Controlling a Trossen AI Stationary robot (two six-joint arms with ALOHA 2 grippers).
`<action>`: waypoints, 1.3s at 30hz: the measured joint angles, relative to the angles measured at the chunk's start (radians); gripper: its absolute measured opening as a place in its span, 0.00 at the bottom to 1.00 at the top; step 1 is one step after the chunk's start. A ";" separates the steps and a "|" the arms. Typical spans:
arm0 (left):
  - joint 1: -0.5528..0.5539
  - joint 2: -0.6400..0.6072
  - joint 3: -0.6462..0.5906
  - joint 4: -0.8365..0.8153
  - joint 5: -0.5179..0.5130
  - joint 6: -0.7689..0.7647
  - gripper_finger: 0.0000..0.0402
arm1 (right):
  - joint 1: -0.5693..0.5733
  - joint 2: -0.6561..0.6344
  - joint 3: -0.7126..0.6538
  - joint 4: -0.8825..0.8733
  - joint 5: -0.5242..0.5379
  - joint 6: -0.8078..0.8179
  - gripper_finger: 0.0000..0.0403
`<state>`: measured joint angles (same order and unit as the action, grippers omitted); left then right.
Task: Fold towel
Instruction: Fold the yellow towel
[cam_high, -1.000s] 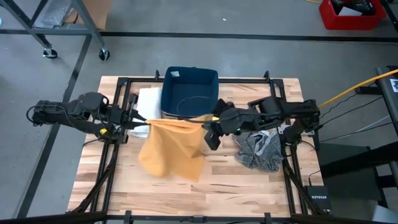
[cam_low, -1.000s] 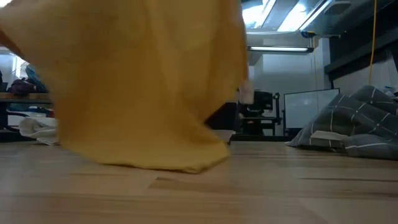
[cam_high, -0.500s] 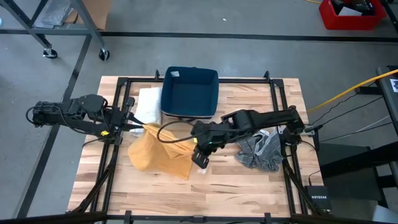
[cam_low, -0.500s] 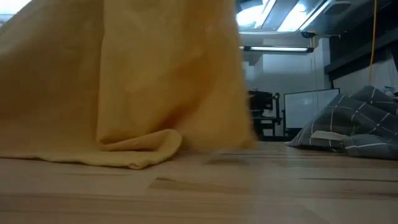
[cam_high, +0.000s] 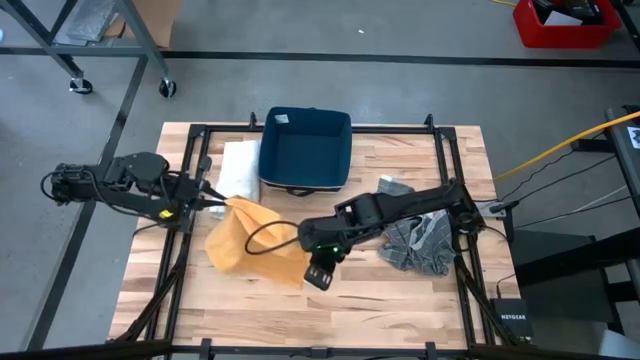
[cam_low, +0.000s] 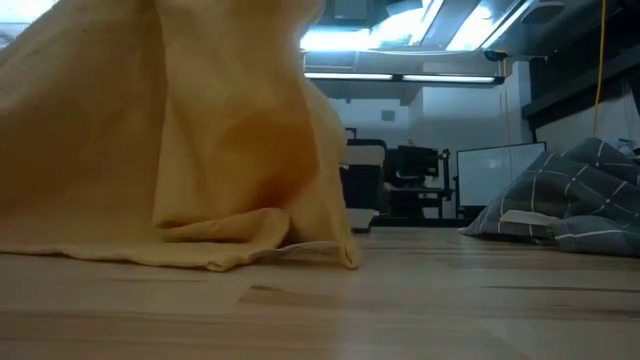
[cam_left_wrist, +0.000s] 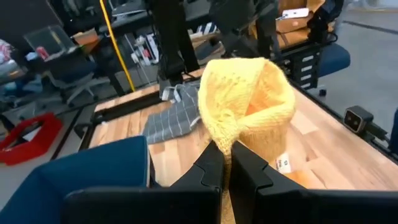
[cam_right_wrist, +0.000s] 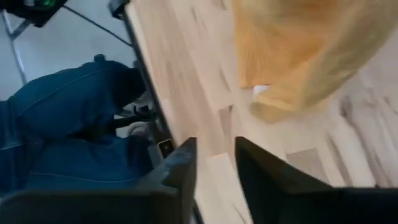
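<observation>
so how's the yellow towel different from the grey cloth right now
The yellow towel is plain; the grey cloth is checked with pale lines. The yellow towel is pinched at one corner by the shut left gripper and partly lifted; the grey cloth lies in a heap that no gripper touches. The yellow towel sits left of centre, the grey cloth to the right. The right gripper, open, is beside the yellow towel. Both are crumpled, unfolded.

I am reading "NETGEAR" on the black box (cam_high: 511, 320) by the surface's corner; the towel tag's (cam_left_wrist: 283, 163) print is staying illegible.
</observation>
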<state>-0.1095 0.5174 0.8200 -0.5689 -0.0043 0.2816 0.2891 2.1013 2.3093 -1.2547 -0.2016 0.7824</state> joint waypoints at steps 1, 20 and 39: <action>0.000 0.001 0.000 -0.004 -0.010 0.000 0.00 | -0.001 0.008 0.000 -0.006 0.000 0.000 0.32; 0.001 0.002 0.000 0.001 -0.029 0.035 0.00 | 0.118 0.131 0.000 -0.029 0.171 0.192 0.44; 0.002 0.002 -0.001 0.044 -0.034 0.008 0.00 | 0.323 0.247 -0.128 0.108 0.568 0.383 0.45</action>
<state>-0.1074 0.5194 0.8192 -0.5251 -0.0380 0.2901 0.6121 2.3480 2.1816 -1.1463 0.3668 1.1655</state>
